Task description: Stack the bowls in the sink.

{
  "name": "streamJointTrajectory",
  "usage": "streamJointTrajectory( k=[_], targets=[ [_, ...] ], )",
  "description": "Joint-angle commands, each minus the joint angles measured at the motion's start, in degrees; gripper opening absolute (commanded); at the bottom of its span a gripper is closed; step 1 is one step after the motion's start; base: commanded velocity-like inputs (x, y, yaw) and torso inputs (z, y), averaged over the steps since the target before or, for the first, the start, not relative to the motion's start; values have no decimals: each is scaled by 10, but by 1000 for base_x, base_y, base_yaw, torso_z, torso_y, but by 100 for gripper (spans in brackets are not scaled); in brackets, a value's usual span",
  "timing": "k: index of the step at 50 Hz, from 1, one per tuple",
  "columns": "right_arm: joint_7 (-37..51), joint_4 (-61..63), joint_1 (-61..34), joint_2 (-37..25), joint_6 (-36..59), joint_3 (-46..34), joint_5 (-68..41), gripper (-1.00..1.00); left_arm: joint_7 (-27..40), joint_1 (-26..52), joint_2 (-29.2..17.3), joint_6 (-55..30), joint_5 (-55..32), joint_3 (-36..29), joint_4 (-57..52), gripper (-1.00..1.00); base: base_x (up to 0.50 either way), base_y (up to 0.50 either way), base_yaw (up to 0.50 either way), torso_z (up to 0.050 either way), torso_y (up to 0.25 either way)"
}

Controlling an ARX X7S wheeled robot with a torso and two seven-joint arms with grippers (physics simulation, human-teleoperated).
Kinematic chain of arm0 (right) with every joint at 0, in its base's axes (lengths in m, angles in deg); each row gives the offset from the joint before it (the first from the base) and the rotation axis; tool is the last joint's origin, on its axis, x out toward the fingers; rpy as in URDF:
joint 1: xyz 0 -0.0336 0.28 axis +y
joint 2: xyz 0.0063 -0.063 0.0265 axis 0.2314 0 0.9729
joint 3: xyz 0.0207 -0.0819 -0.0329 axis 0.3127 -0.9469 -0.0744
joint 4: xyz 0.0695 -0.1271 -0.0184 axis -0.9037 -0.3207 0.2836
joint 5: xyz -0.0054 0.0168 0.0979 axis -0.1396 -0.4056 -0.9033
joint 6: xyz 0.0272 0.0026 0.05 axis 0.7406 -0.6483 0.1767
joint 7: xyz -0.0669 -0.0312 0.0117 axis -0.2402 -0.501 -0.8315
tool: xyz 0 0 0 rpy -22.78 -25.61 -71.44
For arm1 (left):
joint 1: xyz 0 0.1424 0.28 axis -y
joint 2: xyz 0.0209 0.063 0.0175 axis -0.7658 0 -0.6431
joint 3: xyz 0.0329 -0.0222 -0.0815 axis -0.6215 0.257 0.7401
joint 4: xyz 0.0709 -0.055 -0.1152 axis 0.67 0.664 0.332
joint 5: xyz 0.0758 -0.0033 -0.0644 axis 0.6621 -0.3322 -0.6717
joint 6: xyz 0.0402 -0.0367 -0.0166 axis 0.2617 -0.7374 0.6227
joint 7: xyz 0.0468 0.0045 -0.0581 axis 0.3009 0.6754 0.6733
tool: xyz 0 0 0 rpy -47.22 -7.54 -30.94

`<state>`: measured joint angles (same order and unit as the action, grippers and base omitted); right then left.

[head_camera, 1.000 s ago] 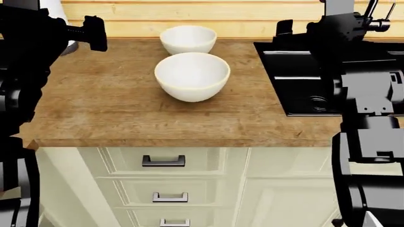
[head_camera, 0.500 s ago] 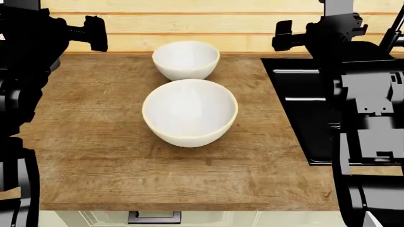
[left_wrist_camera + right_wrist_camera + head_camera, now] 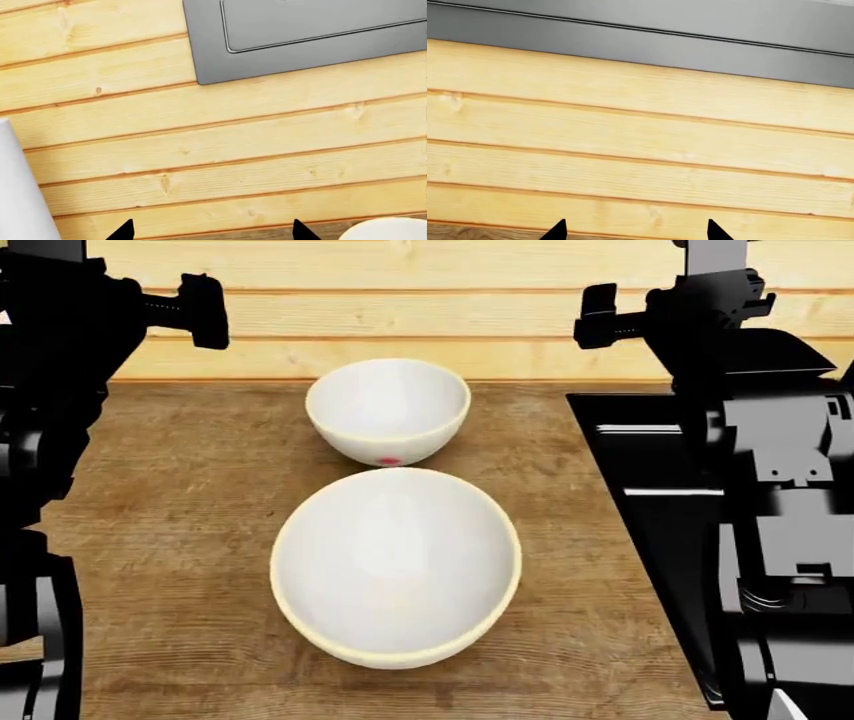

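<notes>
Nothing is stacked yet. I see both bowls on the desk: the small bowl (image 3: pixel 388 410) near the back edge, the large bowl (image 3: pixel 396 565) just in front of it, rims nearly touching. The sink (image 3: pixel 650 530) at the desk's right edge holds no bowl in the part I can see. Left gripper (image 3: pixel 212 231) and right gripper (image 3: pixel 635 230) show spread fingers, holding nothing. No legible writing; only a red mark on the small bowl.

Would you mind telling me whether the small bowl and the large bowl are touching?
Cannot tell. In the head view the small bowl meets the large bowl's far rim, showing neither gap nor contact.
</notes>
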<state>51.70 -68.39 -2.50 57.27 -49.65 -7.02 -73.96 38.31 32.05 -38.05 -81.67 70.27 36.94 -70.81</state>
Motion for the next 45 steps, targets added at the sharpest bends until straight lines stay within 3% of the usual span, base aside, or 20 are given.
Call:
streamJointTrajectory(
  k=[1,5,14,20,32,45],
  targets=[
    [-3,5,3,-1,0,0,-4,100,-2,-2,-2,-1,-3,-1,-3,100,0,0,0,0,0],
    [-7,5,4,0,0,-2,-6,100,-41,-12,-21,-24,-21,-17,-44,100,0,0,0,0,0],
    [-12,12,8,-1,4,-3,-10,100,-205,-61,-147,-114,-114,-80,-271,100,0,0,0,0,0],
    [-14,8,9,-1,-1,-2,-12,100,-255,-71,-193,-165,-176,-72,-383,100,0,0,0,0,0],
    [-13,14,11,0,3,-2,-16,100,-304,-77,-218,-219,-287,-23,-529,100,0,0,0,0,0],
    [-12,31,15,-1,13,-3,-20,100,-310,-85,-226,-248,-337,-7,-584,100,0,0,0,0,0]
  ],
)
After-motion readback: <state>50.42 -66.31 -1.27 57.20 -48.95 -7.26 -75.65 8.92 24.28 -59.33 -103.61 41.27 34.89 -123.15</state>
